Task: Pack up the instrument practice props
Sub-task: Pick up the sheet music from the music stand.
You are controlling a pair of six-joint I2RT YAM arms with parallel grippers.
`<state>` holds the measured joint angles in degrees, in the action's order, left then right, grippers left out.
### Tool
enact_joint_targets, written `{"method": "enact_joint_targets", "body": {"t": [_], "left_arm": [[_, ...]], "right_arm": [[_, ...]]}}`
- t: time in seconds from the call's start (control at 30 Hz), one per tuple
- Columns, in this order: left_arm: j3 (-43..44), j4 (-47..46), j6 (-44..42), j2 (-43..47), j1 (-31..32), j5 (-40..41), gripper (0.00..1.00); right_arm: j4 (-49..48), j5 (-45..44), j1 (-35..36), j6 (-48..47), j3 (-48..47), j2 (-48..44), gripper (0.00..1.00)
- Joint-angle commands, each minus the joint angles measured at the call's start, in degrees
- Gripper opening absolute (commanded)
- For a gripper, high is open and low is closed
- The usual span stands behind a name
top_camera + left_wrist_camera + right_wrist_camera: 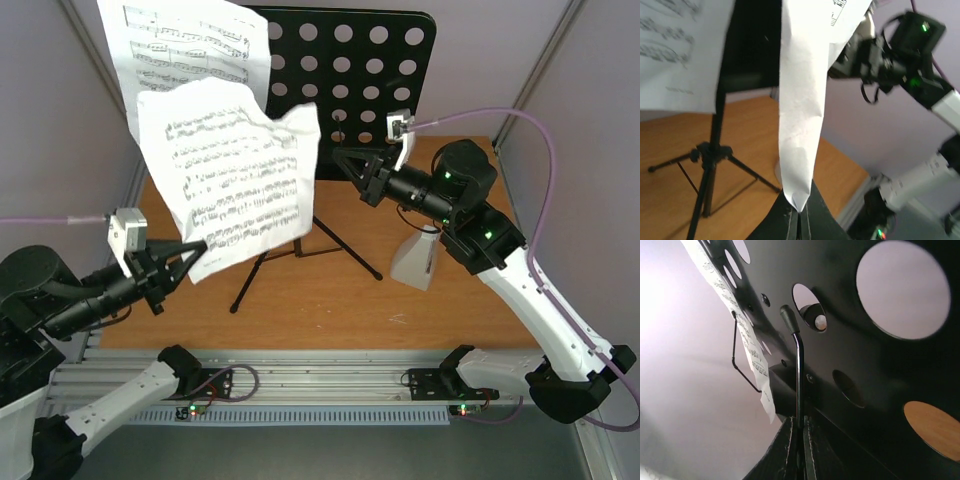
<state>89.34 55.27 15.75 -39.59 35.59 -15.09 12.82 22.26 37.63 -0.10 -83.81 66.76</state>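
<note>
left jaws pinch sheet (pixel 235 180); right jaws clamp stand (pixel 360 50); text illegible

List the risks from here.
1. The left pincer grips the crumpled sheet by one corner only; it may tear or slip.
2. The right pincer is shut on the stand's thin wire arm; a pull might tip the music stand.
3. The metronome stands close by the right arm and could be knocked.
</note>
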Motion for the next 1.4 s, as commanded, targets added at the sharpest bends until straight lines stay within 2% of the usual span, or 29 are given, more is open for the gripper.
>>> {"method": "enact_joint_targets", "body": {"t": [0.0,0.33,0.57,0.67,0.8,1.03,1.27,1.37], "left_arm": [[0.3,8.0,-5.1,2.1,-0.3,-10.3,0.0],[-5.2,8.9,-6.9,7.1,-0.3,-16.3,0.0],[-7.9,9.8,-7.7,8.0,-0.3,-18.4,0.01],[-9.6,9.5,-7.7,8.0,-0.3,-19.7,0.0],[-12.6,7.7,-6.9,8.0,-0.3,-20.9,0.01],[-20.6,-1.9,-1.0,8.1,-0.3,-25.0,0.0],[-26.7,-8.4,3.3,9.1,-0.3,-26.9,0.0],[-27.7,-9.6,4.2,9.1,-0.3,-27.5,0.0]], "right_arm": [[-0.8,0.3,0.7,2.5,-0.6,1.1,0.04],[1.5,-1.0,0.7,2.3,-1.8,1.6,0.28],[3.9,-2.0,0.7,1.1,-1.5,-1.1,0.61],[5.3,-2.4,0.7,-2.2,-0.8,-3.4,0.76],[9.2,-2.7,0.7,-4.8,-0.6,-6.6,0.89],[19.2,-10.5,0.7,-7.1,3.6,-16.1,0.98],[18.9,-14.2,0.7,-5.9,19.4,-35.5,0.99],[16.2,-9.8,0.7,-5.0,26.1,-42.9,0.98]]}}
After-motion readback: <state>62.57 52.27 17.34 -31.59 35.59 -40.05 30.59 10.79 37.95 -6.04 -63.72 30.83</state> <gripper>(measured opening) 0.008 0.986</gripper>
